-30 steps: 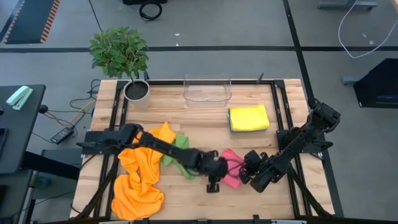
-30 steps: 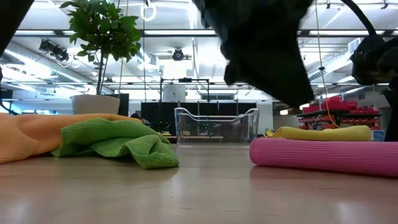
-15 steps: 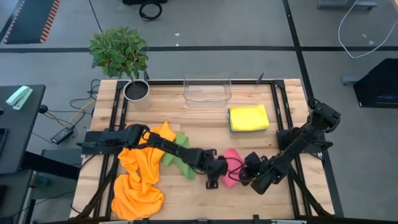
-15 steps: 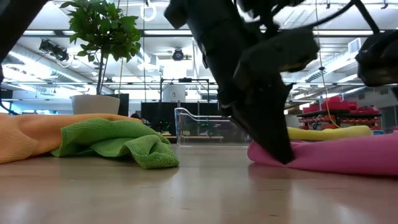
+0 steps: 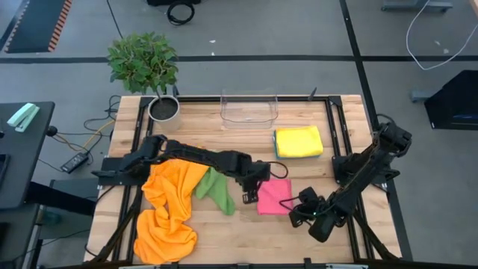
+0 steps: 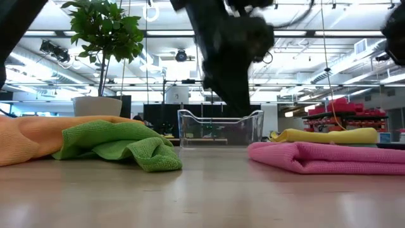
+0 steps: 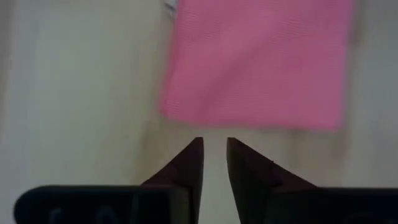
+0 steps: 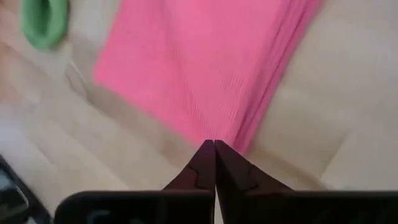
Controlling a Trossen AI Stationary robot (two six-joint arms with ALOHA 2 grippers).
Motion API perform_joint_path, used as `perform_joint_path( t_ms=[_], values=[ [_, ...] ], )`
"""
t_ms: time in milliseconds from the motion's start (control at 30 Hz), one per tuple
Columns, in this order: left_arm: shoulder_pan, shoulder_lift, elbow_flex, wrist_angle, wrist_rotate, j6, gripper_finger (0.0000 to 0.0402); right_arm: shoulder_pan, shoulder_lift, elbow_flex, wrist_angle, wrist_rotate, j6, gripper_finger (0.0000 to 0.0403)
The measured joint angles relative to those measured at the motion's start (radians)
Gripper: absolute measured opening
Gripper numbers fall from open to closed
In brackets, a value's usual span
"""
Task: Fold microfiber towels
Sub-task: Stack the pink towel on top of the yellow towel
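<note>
Both end effectors lifted off pink towel [image 5: 274, 196], left end effector [image 7: 213, 163] slightly parted, empty, right end effector [image 8: 214, 163] pressed together, empty

A clear plastic bin [image 5: 249, 109] sits at the far edge of the wooden desk [image 5: 224, 146], with a potted plant [image 5: 149, 71] at the far-left corner.

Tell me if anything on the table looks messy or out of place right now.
The orange towels lie in a crumpled heap at the table's left, with the green towel bunched against them. The pink towel lies folded flat, and the yellow towel sits neatly folded. Nothing looks spilled or damaged.
</note>
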Motion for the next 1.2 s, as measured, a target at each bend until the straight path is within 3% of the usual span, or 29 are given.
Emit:
perform_joint_path(
  t_ms=[200, 333, 467, 567, 700, 933, 1200],
  values=[
    [-0.102, -0.009, -0.013, 0.019, -0.035, -0.336, 0.0102, -0.066, -0.095, -0.024, -0.085, 0.012, -0.104, 0.0024],
    [-0.119, -0.024, -0.119, 0.138, -0.056, -0.505, 0.013, -0.111, -0.171, -0.112, 0.002, -0.007, -0.184, 0.0057],
    [-0.123, -0.09, -0.302, 0.402, -0.076, -0.709, 0.0167, -0.136, -0.262, -0.239, 0.146, -0.006, -0.239, 0.0104],
    [-0.124, -0.117, -0.439, 0.63, -0.163, -0.866, 0.0199, -0.145, -0.314, -0.321, 0.202, -0.009, -0.244, 0.014],
    [-0.124, -0.127, -0.527, 0.734, -0.247, -1.005, 0.0236, -0.161, -0.311, -0.381, 0.246, -0.046, -0.254, 0.018],
    [-0.12, -0.066, -0.523, 0.8, -0.306, -1.055, 0.0253, -0.182, -0.275, -0.43, 0.335, -0.063, -0.285, 0.021],
    [-0.118, -0.032, -0.522, 0.843, -0.33, -1.052, 0.0227, -0.193, -0.264, -0.452, 0.427, -0.059, -0.287, 0.0211]
  ],
)
